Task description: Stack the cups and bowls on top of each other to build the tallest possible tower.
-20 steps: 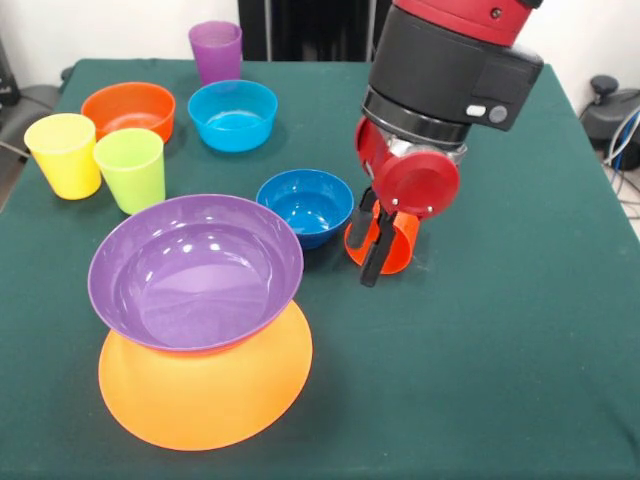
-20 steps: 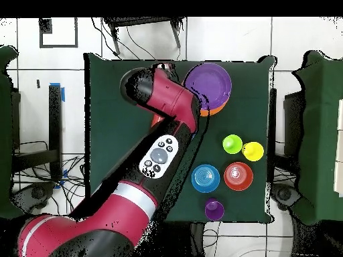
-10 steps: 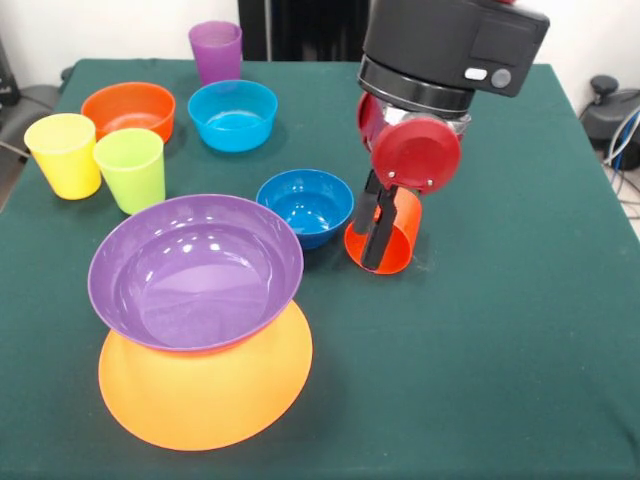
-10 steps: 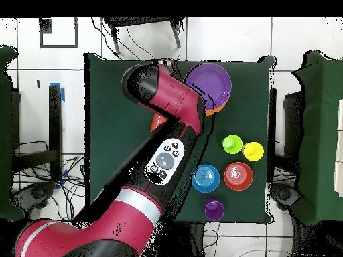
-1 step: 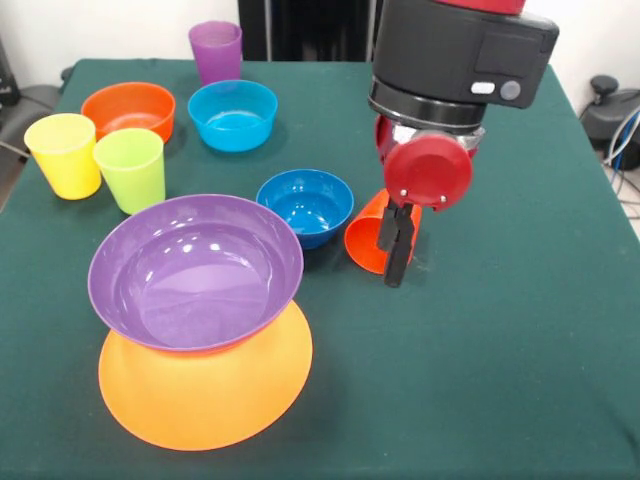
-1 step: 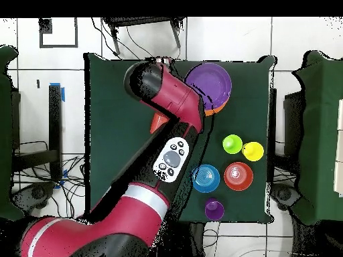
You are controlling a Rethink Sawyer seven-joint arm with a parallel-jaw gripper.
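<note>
Since the earlier frame the gripper [image 5: 397, 250] has shifted a little to the right in the front view, and the orange-red cup [image 5: 366, 243] now leans tilted on the counter [image 5: 520, 330], just beside the dark blue bowl [image 5: 305, 206]. Its jaws hang in front of the cup; they are open and not grasping it. Four cups are visible: orange-red, yellow [image 5: 64, 154], lime green [image 5: 131, 169] and purple [image 5: 216, 50]. Four bowls are visible: the wide purple bowl [image 5: 195, 271] sits on the flat yellow-orange plate [image 5: 206, 385], and the small orange bowl [image 5: 129, 109], light blue bowl [image 5: 233, 114] and dark blue bowl stand separately.
</note>
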